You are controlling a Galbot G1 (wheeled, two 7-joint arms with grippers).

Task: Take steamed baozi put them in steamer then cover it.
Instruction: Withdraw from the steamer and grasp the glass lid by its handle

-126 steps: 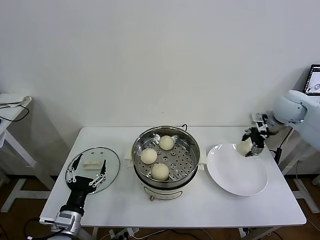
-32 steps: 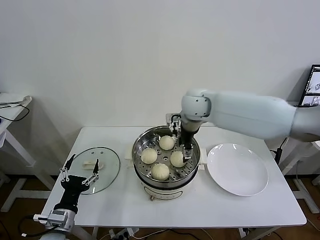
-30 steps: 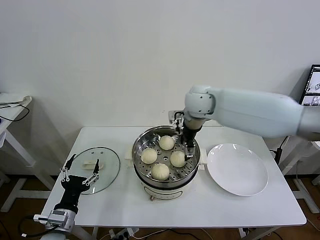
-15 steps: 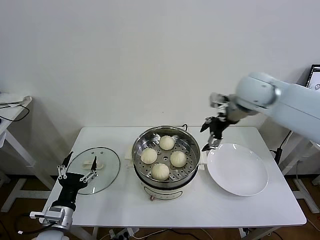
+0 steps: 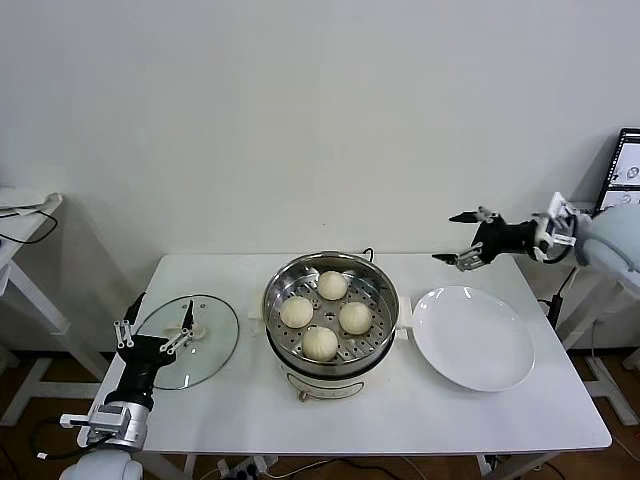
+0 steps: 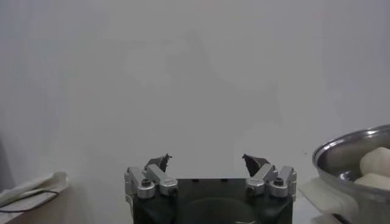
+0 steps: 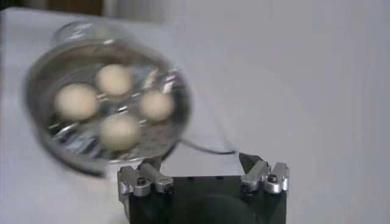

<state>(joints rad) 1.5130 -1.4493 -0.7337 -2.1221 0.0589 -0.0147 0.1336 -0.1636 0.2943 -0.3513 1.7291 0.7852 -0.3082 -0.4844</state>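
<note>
All four steamed baozi sit on the perforated tray inside the steamer, which stands at the middle of the white table, a little nearer the back edge than the front. The buns lie in a loose diamond, each apart from the steel wall. My right gripper hangs in the air above the table's back right corner, over the far rim of the white plate, with its fingers spread wide and nothing between them; from its wrist I look back at the steamer well away from me, buns showing in it. The plate lies just beside the steamer's right handle and reaches toward the right edge. The cover lies flat near the left edge of the table, handle up, with a strip of bare tabletop between its rim and the steamer. My left gripper stands at the cover's front left rim, fingers wide and holding nothing; its wrist view shows the steamer's rim off to one side. The table's front edge is bare except at the left corner, where my left arm reaches in over it.
</note>
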